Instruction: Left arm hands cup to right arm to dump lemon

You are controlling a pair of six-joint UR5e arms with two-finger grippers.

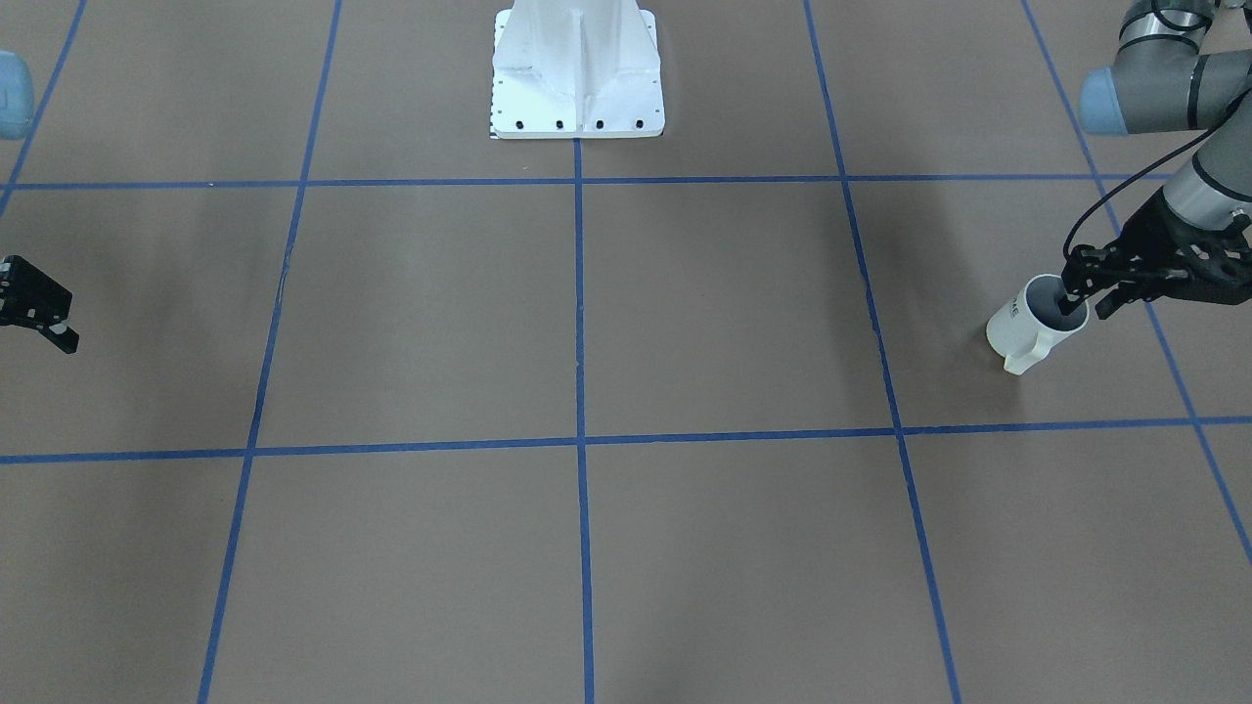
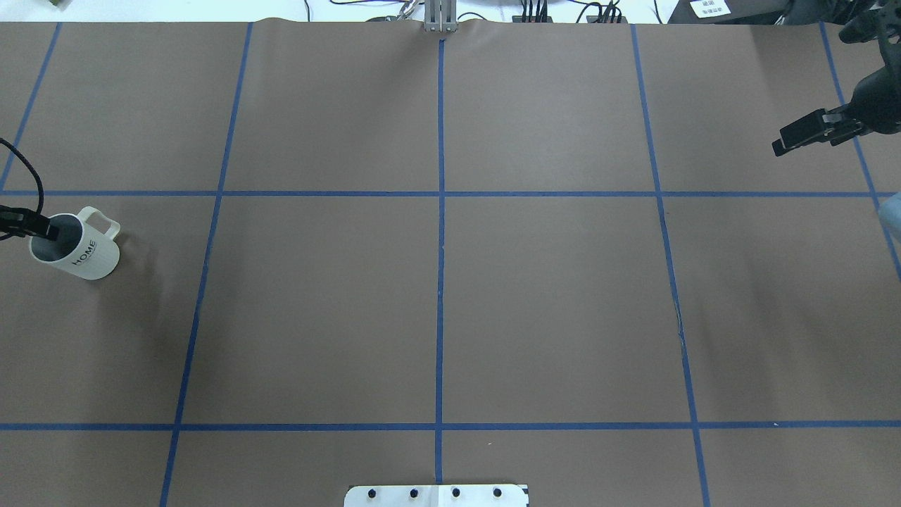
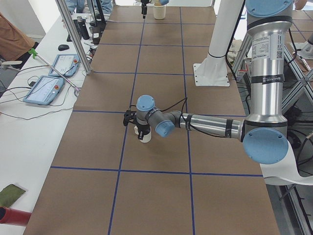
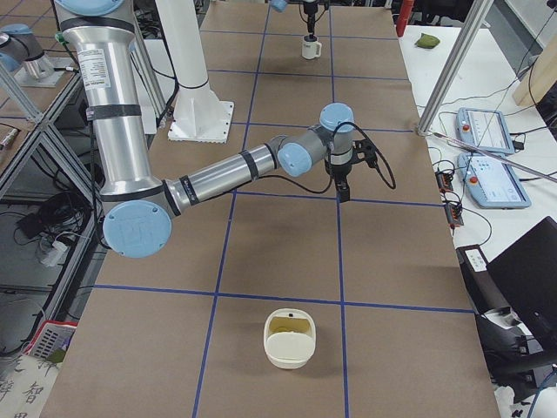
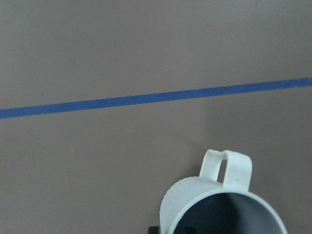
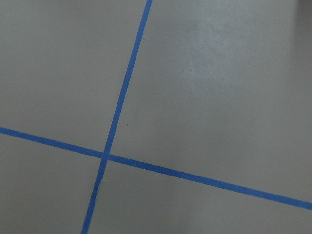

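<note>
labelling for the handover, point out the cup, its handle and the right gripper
cup (image 2: 84,257): overhead view, its lettered side wall
handle (image 2: 107,217): overhead view, outer band of the loop
right gripper (image 2: 781,141): overhead view, midway between its fingertips

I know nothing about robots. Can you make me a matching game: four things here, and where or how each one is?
Things:
1. cup
2. left end effector
3. right end effector
4. base plate

Descriptions:
A. over bare table, holding nothing
B. white, with a row of dark bolts
C. marked HOME
D. at the cup's rim

Pairs: 1-C, 2-D, 3-A, 4-B
</note>
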